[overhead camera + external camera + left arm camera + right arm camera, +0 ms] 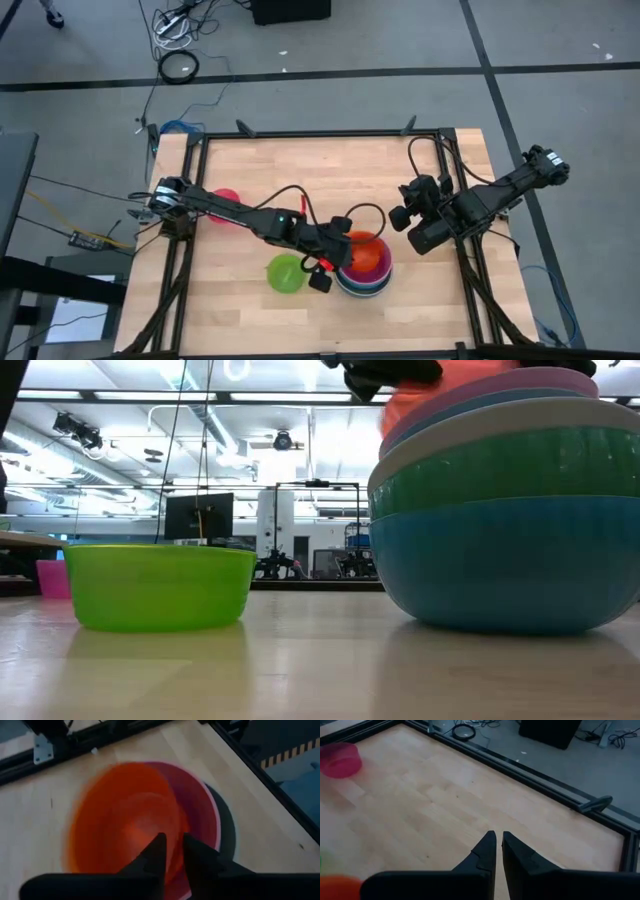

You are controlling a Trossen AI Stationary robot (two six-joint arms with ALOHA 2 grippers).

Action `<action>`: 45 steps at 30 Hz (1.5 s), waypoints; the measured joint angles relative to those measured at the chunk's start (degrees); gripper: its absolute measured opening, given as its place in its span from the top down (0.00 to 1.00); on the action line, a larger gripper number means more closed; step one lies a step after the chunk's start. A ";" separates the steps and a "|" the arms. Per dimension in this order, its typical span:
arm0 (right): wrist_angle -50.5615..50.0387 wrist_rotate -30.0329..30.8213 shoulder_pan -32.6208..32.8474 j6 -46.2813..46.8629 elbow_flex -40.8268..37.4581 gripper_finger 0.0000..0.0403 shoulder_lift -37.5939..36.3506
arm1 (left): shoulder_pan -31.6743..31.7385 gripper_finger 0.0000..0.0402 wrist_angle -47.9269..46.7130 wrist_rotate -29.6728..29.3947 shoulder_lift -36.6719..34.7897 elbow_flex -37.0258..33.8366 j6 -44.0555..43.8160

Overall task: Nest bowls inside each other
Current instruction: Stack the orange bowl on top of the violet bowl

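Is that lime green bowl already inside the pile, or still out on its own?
Out. The lime green bowl sits upright on the table, beside the stack of bowls, with nothing in it from above.

A robotics lab or workshop is showing here: a black metal frame (320, 134) is bordering the wooden desk (260, 170), cables (178, 30) are lying on grey floor, and monitors (199, 516) and ceiling strip lights (120, 395) are filling the hall behind.
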 joint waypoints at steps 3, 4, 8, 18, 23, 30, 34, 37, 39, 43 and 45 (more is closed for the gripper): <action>0.03 -0.02 0.00 0.00 0.00 0.95 0.00 | 0.00 0.79 -0.41 0.07 0.00 0.00 -1.02; 0.03 -0.02 0.00 0.00 0.00 0.95 0.00 | 0.00 0.78 -0.48 0.36 0.00 0.00 -1.22; 0.05 -0.07 0.00 0.02 0.00 0.95 0.00 | 0.00 0.76 -0.66 0.71 -0.18 0.01 -1.52; 0.18 -0.44 0.00 0.01 0.00 0.95 0.00 | -0.09 0.76 -14.17 0.06 -1.07 8.59 -1.33; 0.40 -0.59 0.00 0.00 0.00 0.95 0.00 | 0.26 0.76 -9.75 6.53 -0.83 7.85 -1.58; 0.44 -1.09 0.00 -0.02 0.00 0.95 0.02 | 0.56 0.76 -4.08 7.81 1.14 3.69 -4.44; 0.73 -1.22 0.02 -0.12 0.00 0.95 0.02 | 1.09 0.76 -0.15 7.88 1.53 1.64 -5.58; 0.93 -1.25 0.02 -0.25 0.00 0.95 0.04 | 1.62 0.76 2.33 8.43 1.55 -0.21 -6.54; 0.96 -1.35 0.02 -0.50 0.00 0.95 0.04 | 1.99 0.76 2.31 9.12 1.66 -0.42 -7.47; 1.02 -1.58 0.02 -0.57 0.00 0.95 0.04 | 2.24 0.76 2.52 9.86 1.64 -0.42 -7.77; 1.06 -1.61 0.02 -0.57 0.00 0.95 0.06 | 2.19 0.76 2.49 10.39 1.64 -0.42 -7.83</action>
